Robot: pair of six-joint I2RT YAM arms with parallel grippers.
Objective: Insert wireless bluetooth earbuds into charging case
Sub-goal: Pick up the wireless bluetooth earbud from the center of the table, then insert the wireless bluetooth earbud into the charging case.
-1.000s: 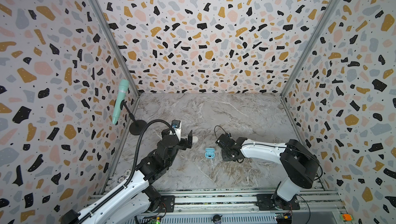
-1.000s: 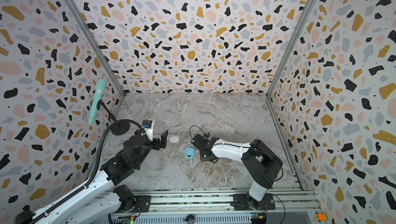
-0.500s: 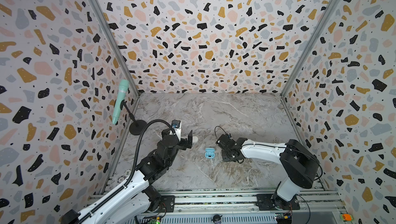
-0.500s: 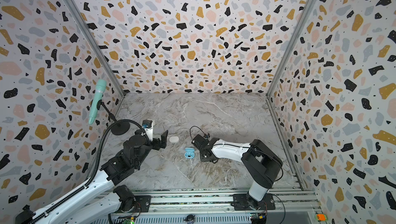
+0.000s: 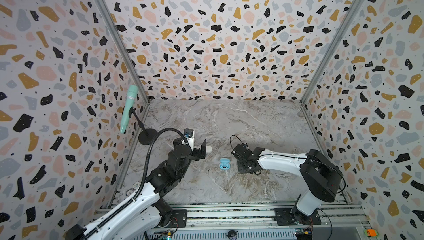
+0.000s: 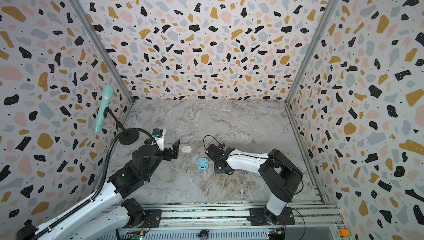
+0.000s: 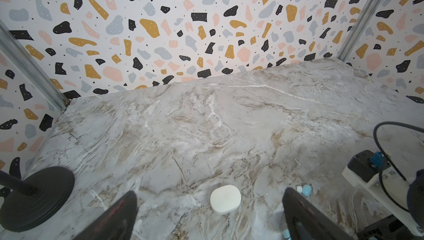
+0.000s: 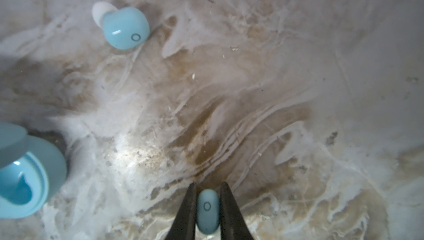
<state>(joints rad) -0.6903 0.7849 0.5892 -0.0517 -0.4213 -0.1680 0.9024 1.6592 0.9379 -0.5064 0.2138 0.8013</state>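
Bearing a printed ring, blue earbud [image 8: 207,211] sits pinched in right claw [image 8: 208,187].

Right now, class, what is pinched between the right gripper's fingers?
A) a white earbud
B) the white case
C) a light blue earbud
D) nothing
C: in the right wrist view the right gripper is closed on a light blue earbud, while the other light blue earbud lies loose on the table.
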